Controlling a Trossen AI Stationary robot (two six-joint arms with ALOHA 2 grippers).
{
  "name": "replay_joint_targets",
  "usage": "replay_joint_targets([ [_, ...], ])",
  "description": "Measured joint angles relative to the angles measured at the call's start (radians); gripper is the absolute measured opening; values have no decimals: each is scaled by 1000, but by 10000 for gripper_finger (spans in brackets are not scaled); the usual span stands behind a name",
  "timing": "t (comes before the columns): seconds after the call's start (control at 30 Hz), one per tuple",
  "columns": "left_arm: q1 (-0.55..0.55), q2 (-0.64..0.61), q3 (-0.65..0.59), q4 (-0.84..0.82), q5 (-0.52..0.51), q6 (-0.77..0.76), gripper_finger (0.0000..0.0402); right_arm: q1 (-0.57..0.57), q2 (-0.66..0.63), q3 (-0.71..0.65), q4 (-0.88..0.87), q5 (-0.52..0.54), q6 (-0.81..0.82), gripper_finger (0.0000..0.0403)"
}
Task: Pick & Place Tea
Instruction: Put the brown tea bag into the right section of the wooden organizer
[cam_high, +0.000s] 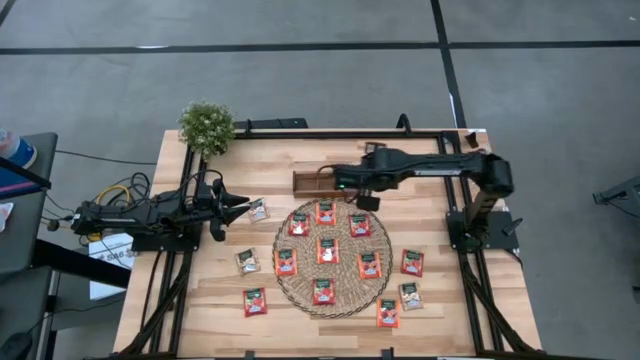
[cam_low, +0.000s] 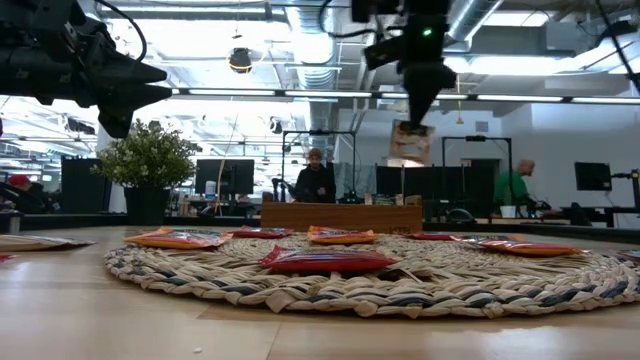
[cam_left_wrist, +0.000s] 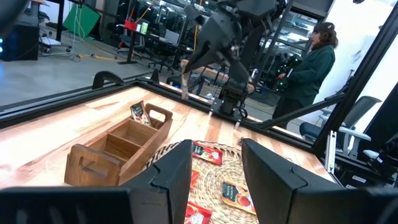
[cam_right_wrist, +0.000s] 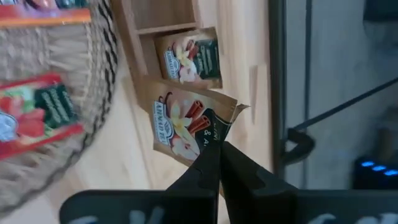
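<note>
**Pale sachet held by a corner above the wooden tray**

The right gripper (cam_right_wrist: 214, 152) is seen closed on one corner of a pale tea sachet (cam_right_wrist: 186, 121), which hangs from the fingertips just above and beside the wooden compartment tray (cam_high: 318, 181). One pale sachet (cam_right_wrist: 193, 59) is already lying in a tray compartment. Red-orange sachets (cam_high: 327, 250) are spread over the round woven mat (cam_high: 300, 285) next to the tray, and a few more lie on the table beyond the mat.

The grip is judged to be the weak point: only a corner is pinched, so the sachet can swing or twist. If it is released while tilted or off-centre, it may be caught on a divider or the tray wall, or dropped onto the table beside the tray. If it is released over the occupied compartment, the two sachets may be left overlapping.

The left gripper (cam_left_wrist: 214, 180) is held with its fingers apart and nothing between them, to the left of the tray, near another pale sachet (cam_high: 258, 209).
</note>
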Motion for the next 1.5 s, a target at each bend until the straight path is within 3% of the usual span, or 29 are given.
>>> replay_joint_targets([
  [0.33, 0, 0, 0, -3, 0, 0, 133, -66, 151, 153, 13, 7, -195, 0],
  [1.17, 0, 0, 0, -6, 1, 5, 133, -152, 155, 109, 127, -54, -297, 0],
  [1.5, 0, 0, 0, -7, 17, 4, 133, -153, 258, 106, 131, -76, -305, 0],
])
